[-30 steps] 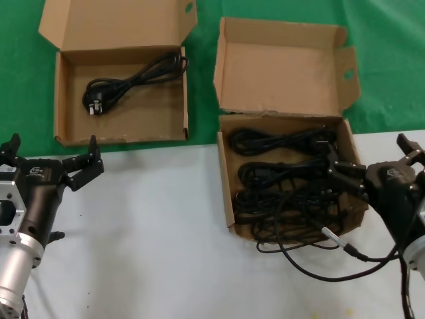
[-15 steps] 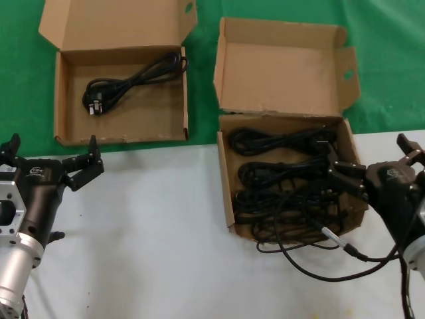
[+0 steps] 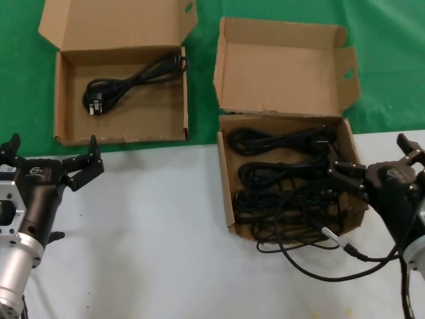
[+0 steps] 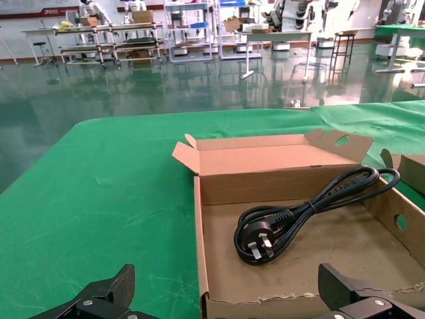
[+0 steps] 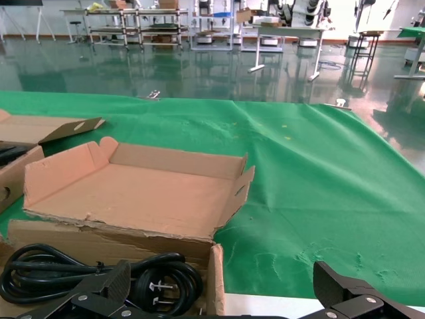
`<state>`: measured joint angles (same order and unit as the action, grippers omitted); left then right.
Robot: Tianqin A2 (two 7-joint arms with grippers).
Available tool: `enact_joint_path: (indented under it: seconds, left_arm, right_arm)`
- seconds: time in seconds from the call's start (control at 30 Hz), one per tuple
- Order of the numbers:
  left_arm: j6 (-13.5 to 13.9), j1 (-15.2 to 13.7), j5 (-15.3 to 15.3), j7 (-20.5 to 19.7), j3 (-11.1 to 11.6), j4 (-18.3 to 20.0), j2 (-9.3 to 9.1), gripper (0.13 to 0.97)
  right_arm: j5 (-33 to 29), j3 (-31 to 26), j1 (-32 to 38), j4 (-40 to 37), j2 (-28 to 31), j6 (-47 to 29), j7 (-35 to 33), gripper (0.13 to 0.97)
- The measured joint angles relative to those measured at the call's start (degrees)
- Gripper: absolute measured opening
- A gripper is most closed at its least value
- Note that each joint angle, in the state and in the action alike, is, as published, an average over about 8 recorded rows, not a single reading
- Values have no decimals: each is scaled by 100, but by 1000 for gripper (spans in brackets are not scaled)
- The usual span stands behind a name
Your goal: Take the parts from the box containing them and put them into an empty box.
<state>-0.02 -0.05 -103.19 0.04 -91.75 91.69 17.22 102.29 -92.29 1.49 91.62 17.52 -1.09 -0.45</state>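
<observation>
The box containing the parts [image 3: 226, 193] is the ragged-hinged carton at right, its side-flapped lid [image 3: 282, 66] standing open. Several black power cables [image 3: 279, 176] lie tangled inside, and a coil with its plug [image 5: 156, 286] shows in the right wrist view. My right gripper [image 3: 368, 151] is open astride that carton's right wall, holding nothing. The neat carton [image 3: 65, 100] at upper left holds one coiled cable [image 3: 126, 83], plug [image 4: 259, 240] facing me. My left gripper [image 3: 53, 145] hangs open just short of its near wall [image 4: 265, 307], holding nothing.
Both cartons sit where the green cloth [image 3: 385, 60] meets the white tabletop [image 3: 153, 232]. My own thin cable with a metal connector [image 3: 344, 246] loops over the white surface in front of the right carton. The left carton's flat lid [image 3: 116, 23] lies open behind it.
</observation>
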Motion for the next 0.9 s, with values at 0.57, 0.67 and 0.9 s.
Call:
enact_joint_path:
  seconds: [0.57, 0.67, 0.9]
  left_arm:
    - [0, 0, 0, 0, 0, 0, 0, 966]
    - [0, 0, 0, 0, 0, 0, 0, 966]
    - [0, 0, 0, 0, 0, 0, 0, 966]
  right_arm:
    - [0, 0, 0, 0, 0, 0, 0, 966]
    - [0, 0, 0, 0, 0, 0, 0, 966]
    - [0, 0, 0, 0, 0, 0, 0, 966]
